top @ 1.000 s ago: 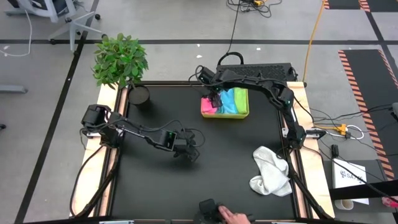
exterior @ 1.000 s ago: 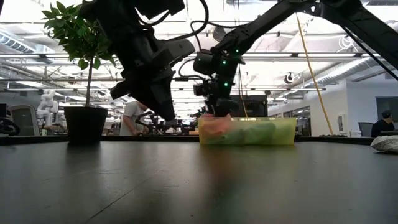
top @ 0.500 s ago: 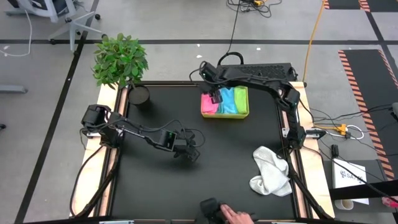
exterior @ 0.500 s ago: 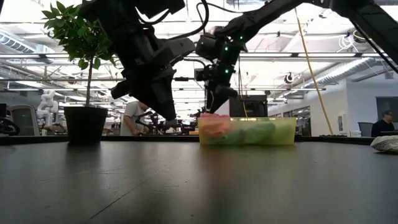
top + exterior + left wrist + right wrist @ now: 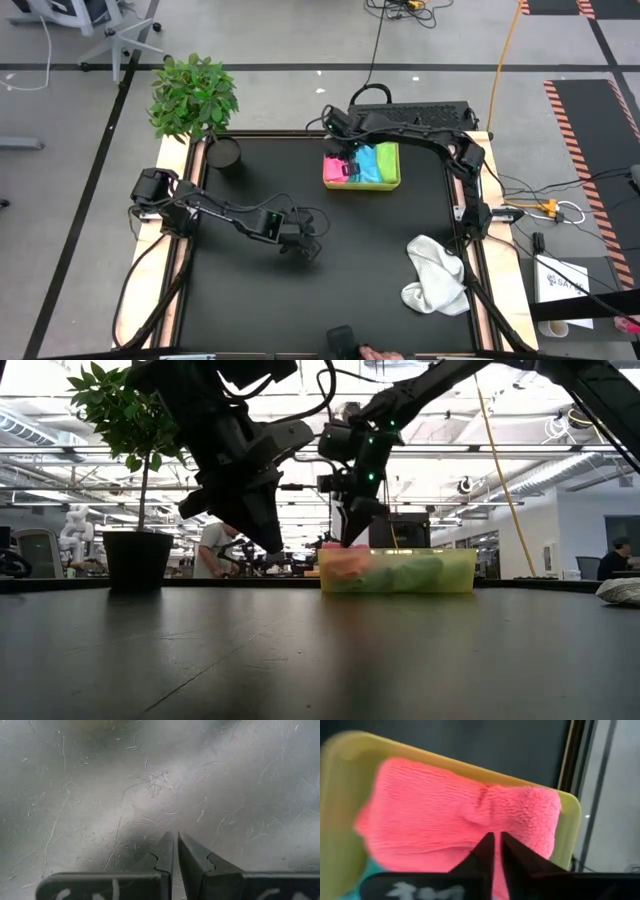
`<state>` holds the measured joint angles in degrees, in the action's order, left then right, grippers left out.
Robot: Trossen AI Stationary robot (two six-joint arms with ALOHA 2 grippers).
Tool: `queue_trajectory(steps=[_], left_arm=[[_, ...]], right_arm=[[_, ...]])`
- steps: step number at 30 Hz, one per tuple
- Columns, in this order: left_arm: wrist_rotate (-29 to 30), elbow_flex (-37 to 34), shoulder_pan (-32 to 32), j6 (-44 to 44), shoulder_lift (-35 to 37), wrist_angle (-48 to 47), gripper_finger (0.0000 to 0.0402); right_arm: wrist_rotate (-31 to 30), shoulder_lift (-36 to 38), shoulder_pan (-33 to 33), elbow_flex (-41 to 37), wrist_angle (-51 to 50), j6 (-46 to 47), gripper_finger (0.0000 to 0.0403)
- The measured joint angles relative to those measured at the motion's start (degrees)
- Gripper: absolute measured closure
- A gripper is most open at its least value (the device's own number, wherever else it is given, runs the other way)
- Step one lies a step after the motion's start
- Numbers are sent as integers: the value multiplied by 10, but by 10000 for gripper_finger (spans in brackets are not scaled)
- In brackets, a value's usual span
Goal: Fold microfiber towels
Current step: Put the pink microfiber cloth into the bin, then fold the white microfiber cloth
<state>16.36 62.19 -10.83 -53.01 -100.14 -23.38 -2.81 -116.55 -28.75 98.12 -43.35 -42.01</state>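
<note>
Right gripper (image 5: 349,160) hangs over the pink end of the yellow-green tray (image 5: 393,183), its two dark fingers (image 5: 487,851) drawn together with only a thin slit between them. In the right wrist view the tips sit against the pink towel (image 5: 445,827), but whether any fabric is pinched between them cannot be told. Just beside the pink towel, farther along the tray from the gripper, lie the teal towel (image 5: 368,164) and the lime green towel (image 5: 387,153). In the low view the gripper (image 5: 352,538) comes down from above to the tray's rim (image 5: 440,555), where pink cloth shows.

Well apart from this gripper, near the table's right edge, a white towel (image 5: 436,274) lies crumpled on the black table (image 5: 250,300).

Left gripper (image 5: 300,246) hovers over bare table, well away from the tray, its fingers (image 5: 192,857) closed on nothing. A potted plant (image 5: 195,100) stands at the table's far left corner.
</note>
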Motion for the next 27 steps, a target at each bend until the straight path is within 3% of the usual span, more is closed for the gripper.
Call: queue_trajectory(steps=[2, 7, 15, 18, 21, 24, 27], left_arm=[[0, 0, 0, 0, 0, 0, 376], [0, 0, 0, 0, 0, 0, 376], [0, 0, 0, 4, 0, 0, 376], [0, 0, 0, 4, 0, 0, 376], [0, 0, 0, 4, 0, 0, 376], [1, 0, 0, 3, 0, -1, 376], [2, 0, 3, 3, 0, -6, 376]], right_arm=[[-4, 0, -4, -17, 33, -16, 393], [-16, 0, -14, -54, 104, -32, 386], [-18, -1, -21, -101, 132, -23, 397], [-54, 3, -14, -101, 165, -24, 391], [-106, 27, 1, -101, 192, -36, 386], [-108, 73, 20, -100, 185, -28, 383], [-107, 130, 49, -100, 159, 39, 383]])
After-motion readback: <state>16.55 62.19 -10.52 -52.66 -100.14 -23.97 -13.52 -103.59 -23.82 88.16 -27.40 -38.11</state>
